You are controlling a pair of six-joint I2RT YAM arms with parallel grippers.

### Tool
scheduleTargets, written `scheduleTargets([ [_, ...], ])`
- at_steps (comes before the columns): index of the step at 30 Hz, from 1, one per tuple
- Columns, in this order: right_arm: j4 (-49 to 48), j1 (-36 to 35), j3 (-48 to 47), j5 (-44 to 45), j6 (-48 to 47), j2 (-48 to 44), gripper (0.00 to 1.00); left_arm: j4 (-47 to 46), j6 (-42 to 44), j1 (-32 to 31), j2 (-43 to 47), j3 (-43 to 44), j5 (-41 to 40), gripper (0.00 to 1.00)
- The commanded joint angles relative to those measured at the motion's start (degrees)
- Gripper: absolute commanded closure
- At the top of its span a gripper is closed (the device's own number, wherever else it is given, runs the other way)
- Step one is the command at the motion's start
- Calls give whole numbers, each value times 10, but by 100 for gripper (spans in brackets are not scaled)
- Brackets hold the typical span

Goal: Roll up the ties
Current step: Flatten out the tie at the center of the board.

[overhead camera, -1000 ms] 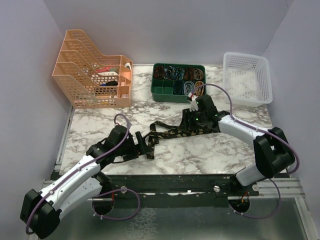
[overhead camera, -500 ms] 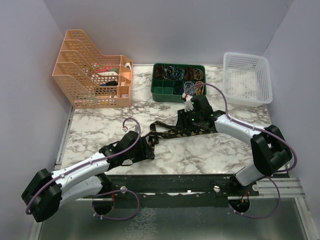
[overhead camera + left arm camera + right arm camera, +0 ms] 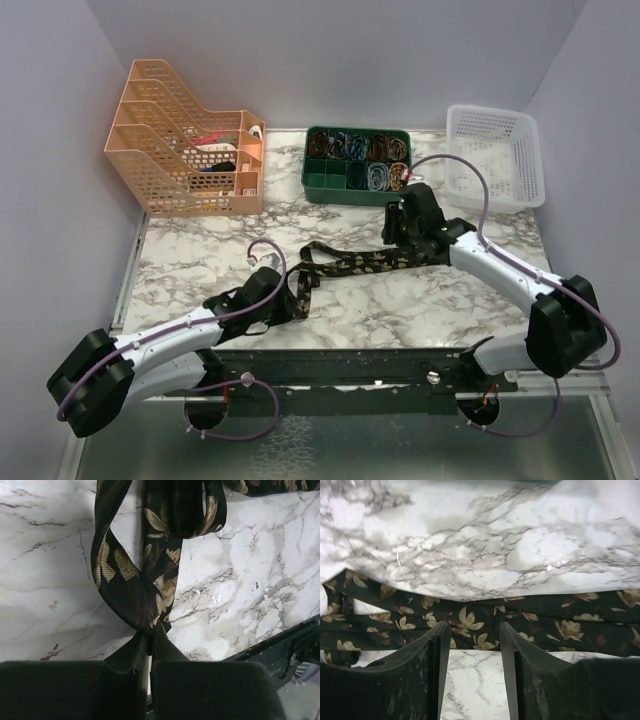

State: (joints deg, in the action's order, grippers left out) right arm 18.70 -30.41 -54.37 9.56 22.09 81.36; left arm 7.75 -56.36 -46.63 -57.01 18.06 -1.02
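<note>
A peach-orange perforated plastic file rack (image 3: pixel 190 140) stands at the far left of the white, grey-veined marble tabletop (image 3: pixel 420 300). Nearer, the left gripper (image 3: pixel 150 639) is pinched tight on a folded end of the long black fabric necktie with tan-gold leaf print (image 3: pixel 365 264). The necktie stretches rightward across the table's middle, nearer than the dark green compartment tray (image 3: pixel 330 190). The right gripper (image 3: pixel 472 637) stands half-spread over the necktie's right stretch, gripping nothing; whether its tips touch the fabric is unclear. A white plastic mesh basket (image 3: pixel 495 155) sits far right.
</note>
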Motion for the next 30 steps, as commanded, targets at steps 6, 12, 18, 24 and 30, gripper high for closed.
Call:
scheduleTargets([
  [6,22,15,24,18,34,-59,50,90,121,-2,33,75,-127,100],
  [12,1,15,39,-51,32,-48,50,156,278,-2,60,150,-261,100],
  [18,-26,15,55,-108,44,-33,50,103,404,-2,79,170,-366,100],
  [24,-36,15,62,-149,46,-14,50,8,636,-3,72,143,-421,100],
  [30,-55,15,75,-194,53,-4,49,-20,756,-2,105,75,-429,100],
])
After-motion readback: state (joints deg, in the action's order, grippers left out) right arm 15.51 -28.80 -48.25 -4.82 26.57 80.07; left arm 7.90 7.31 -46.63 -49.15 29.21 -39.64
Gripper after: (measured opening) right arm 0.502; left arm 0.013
